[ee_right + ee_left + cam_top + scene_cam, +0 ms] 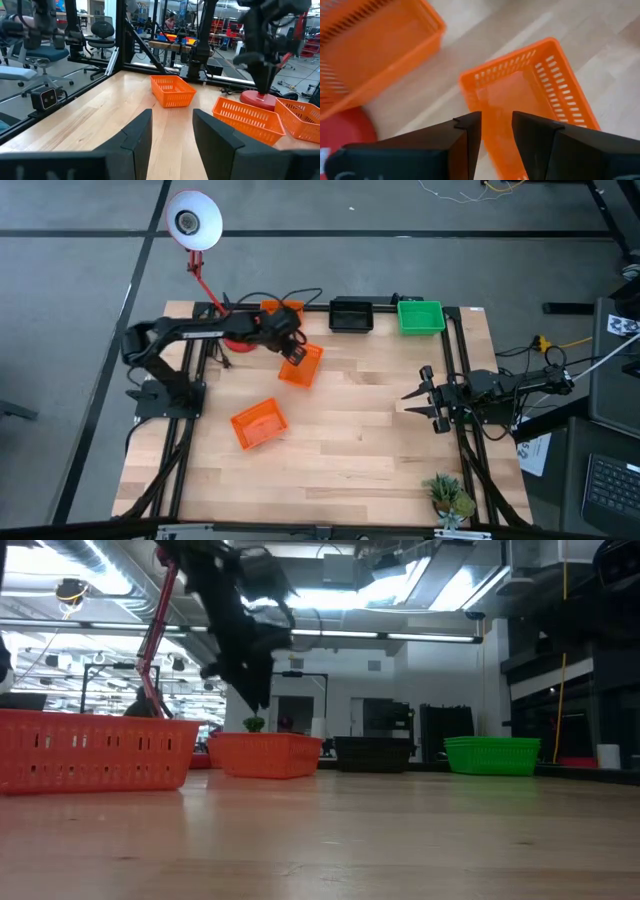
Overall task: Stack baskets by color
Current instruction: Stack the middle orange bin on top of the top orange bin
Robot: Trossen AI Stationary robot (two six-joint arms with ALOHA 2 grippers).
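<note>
Three orange baskets sit on the wooden table: one near the left (pixel 258 423), one at the middle left (pixel 300 366), and one at the far edge (pixel 282 309), partly under my left arm. A black basket (pixel 351 314) and a green basket (pixel 420 316) stand along the far edge. My left gripper (pixel 496 120) hangs open just above the middle orange basket (pixel 530 95), slanting down at its end, without touching it (pixel 258 700). My right gripper (pixel 428 395) waits open at the table's right edge.
A desk lamp with a red base (pixel 238 335) stands at the far left, close beside my left arm and the far orange basket. A small plant (pixel 450 495) sits at the near right corner. A black frame (pixel 462 360) borders the table.
</note>
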